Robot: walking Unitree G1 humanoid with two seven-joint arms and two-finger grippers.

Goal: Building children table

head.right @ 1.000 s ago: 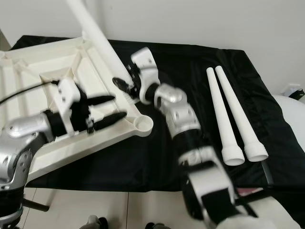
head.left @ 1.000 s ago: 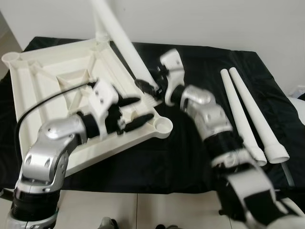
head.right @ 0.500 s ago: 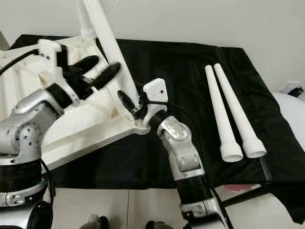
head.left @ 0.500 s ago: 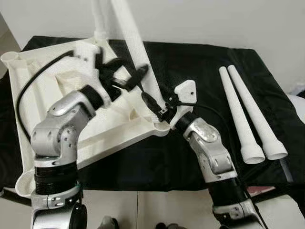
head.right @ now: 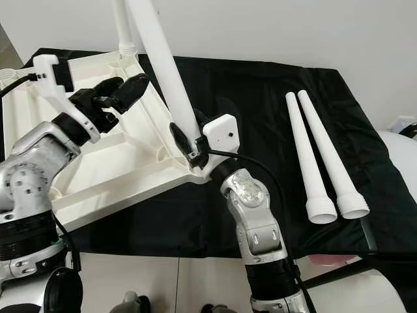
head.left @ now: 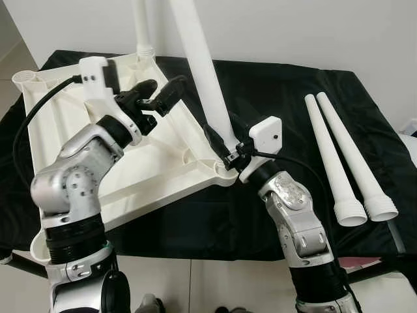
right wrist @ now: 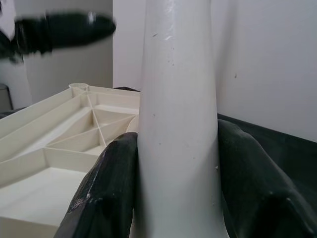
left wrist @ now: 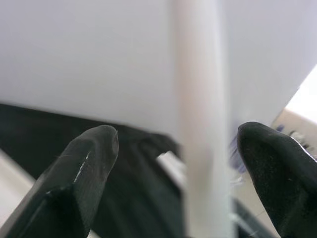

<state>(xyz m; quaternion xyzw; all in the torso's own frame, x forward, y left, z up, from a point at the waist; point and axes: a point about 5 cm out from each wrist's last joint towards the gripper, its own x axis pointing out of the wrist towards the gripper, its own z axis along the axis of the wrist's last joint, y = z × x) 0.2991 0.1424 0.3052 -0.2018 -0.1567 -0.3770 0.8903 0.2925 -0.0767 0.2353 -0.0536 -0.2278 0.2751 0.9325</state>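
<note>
An upturned white tabletop [head.left: 153,173] lies on a black cloth. One white leg [head.left: 141,26] stands in its far corner. My right gripper [head.left: 225,147] is shut on the lower end of a second white leg [head.left: 195,62], which leans slightly over the near right corner socket [head.left: 225,177]. The right wrist view has both fingers [right wrist: 106,193] pressed against this leg [right wrist: 176,109]. Its foot is hidden behind the gripper. My left gripper [head.left: 159,94] hovers open over the tabletop, just left of the held leg, not touching it. The left wrist view has that leg [left wrist: 198,124] blurred beyond the spread fingers [left wrist: 84,168].
Two loose white legs [head.left: 333,160] [head.left: 357,156] lie side by side on the black cloth [head.left: 273,85] at the right. A white wall rises close behind the table. Tiled floor [head.left: 195,287] lies below the front edge.
The right gripper brought the leg's lower end across to the near right corner and stood it more upright. The left gripper rose from the tabletop towards the leg. The camera shifted slightly.
</note>
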